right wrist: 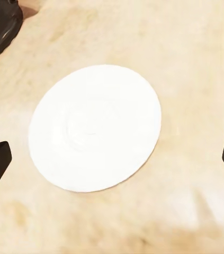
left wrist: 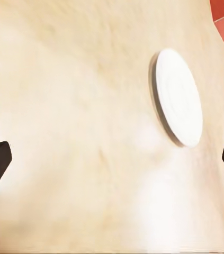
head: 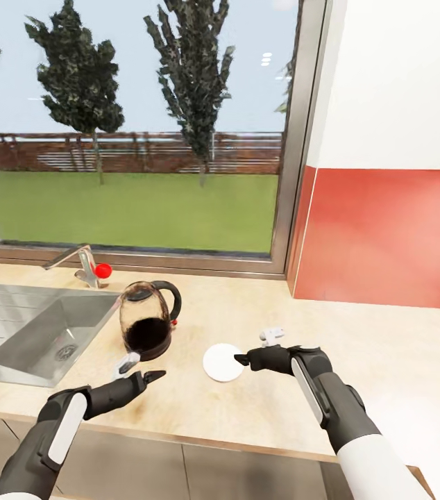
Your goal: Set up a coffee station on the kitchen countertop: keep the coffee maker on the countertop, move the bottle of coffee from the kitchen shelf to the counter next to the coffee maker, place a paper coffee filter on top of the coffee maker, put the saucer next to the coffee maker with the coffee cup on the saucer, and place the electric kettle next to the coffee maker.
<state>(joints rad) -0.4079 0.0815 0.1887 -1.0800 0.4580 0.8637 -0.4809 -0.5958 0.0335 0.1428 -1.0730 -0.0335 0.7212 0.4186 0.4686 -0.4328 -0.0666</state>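
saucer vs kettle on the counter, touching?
Apart. The head view shows a strip of bare counter between the saucer and the kettle.

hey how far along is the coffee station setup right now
So far: the electric kettle and the saucer sit on the kitchen countertop. In hand: nothing; the right gripper hovers open at the saucer, the left gripper is open too. Left: the saucer is bare, so the cup still goes on it.
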